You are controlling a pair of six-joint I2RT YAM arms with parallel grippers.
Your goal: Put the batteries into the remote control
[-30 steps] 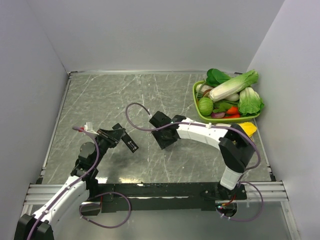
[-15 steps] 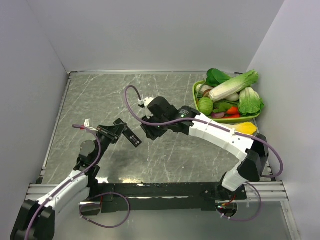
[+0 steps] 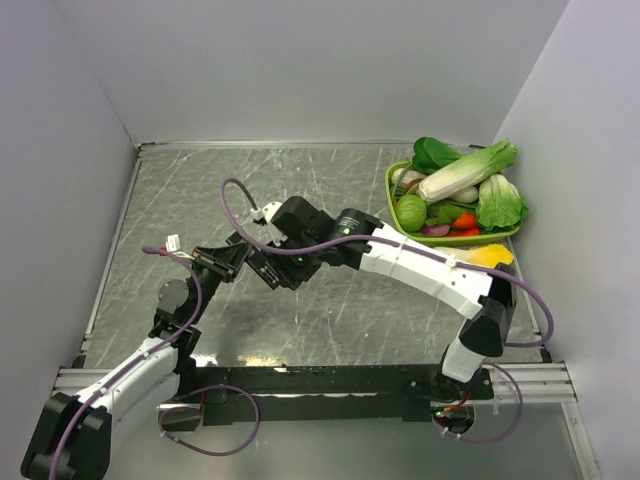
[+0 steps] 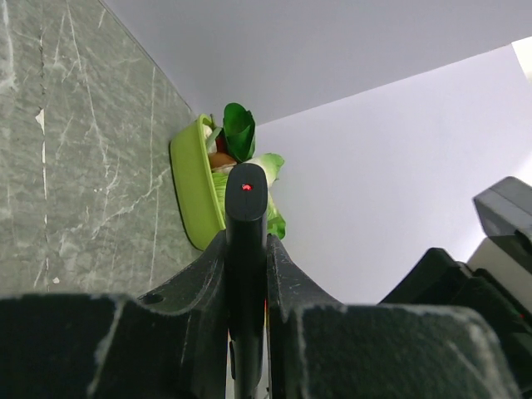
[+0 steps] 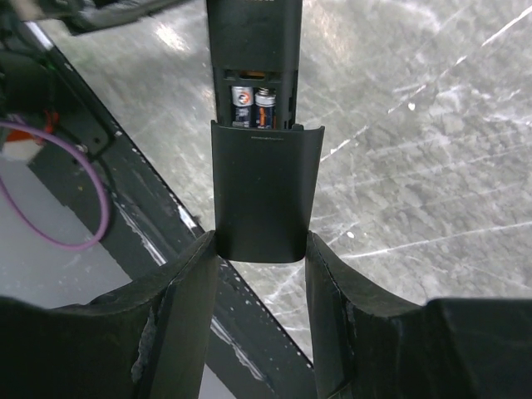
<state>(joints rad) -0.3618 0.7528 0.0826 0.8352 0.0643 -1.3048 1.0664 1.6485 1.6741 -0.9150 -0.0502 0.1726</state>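
Remote control (image 4: 246,208), a slim black plastic bar, juts lengthwise from the clamped left gripper (image 4: 246,248) above the grey marbled surface (image 3: 330,190), toward the right gripper (image 5: 262,245), which pinches a flat black cover (image 5: 264,187) at its open bay holding two dark metallic batteries (image 5: 252,104).

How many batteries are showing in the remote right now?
2: one battery beside another in the remote control bay, above the cover. More could be hidden.
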